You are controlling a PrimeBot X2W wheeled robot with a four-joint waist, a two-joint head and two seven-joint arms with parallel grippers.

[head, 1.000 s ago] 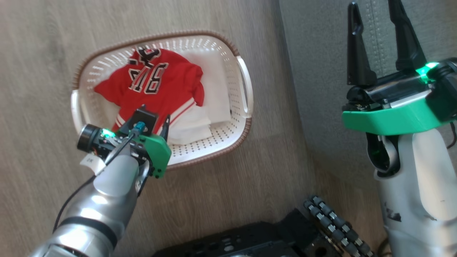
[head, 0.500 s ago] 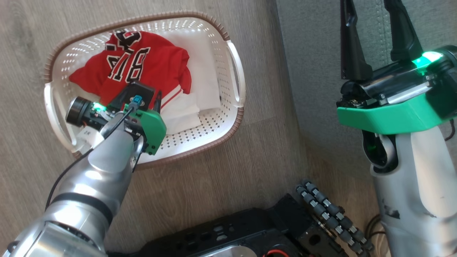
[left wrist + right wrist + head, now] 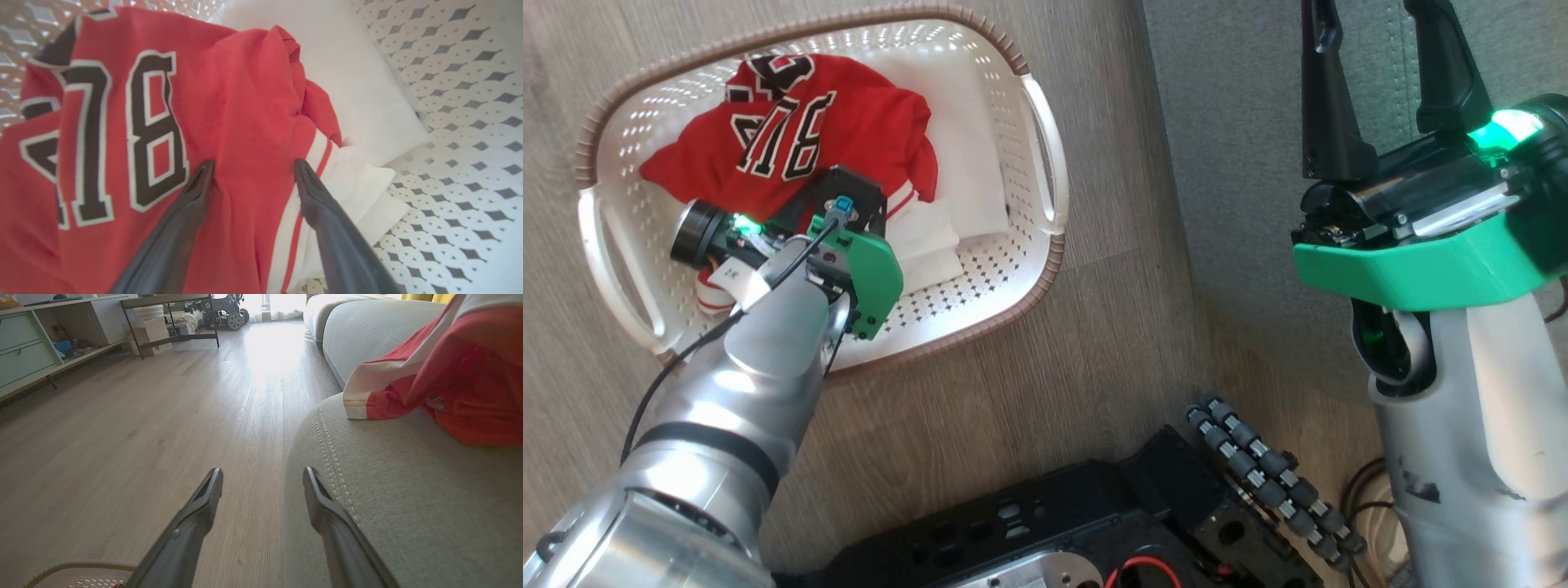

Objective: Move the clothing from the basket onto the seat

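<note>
Fabric of the red jersey (image 3: 245,102) lies between the spread jaws of the left gripper (image 3: 253,167), and both fingertips (image 3: 204,173) press down on it inside the basket (image 3: 1052,260). The jersey's black-and-white numbers sit just outside one finger. Its white-striped hem runs past the other finger, with folded white cloth (image 3: 355,81) beyond. The right gripper (image 3: 262,473) also stands open and holds nothing. Wooden floor (image 3: 163,416) shows between its jaws, and the edge of the grey sofa (image 3: 408,506) lies just beside one finger. Ahead of that finger, red shorts (image 3: 470,384) with white bands rest on the sofa.
</note>
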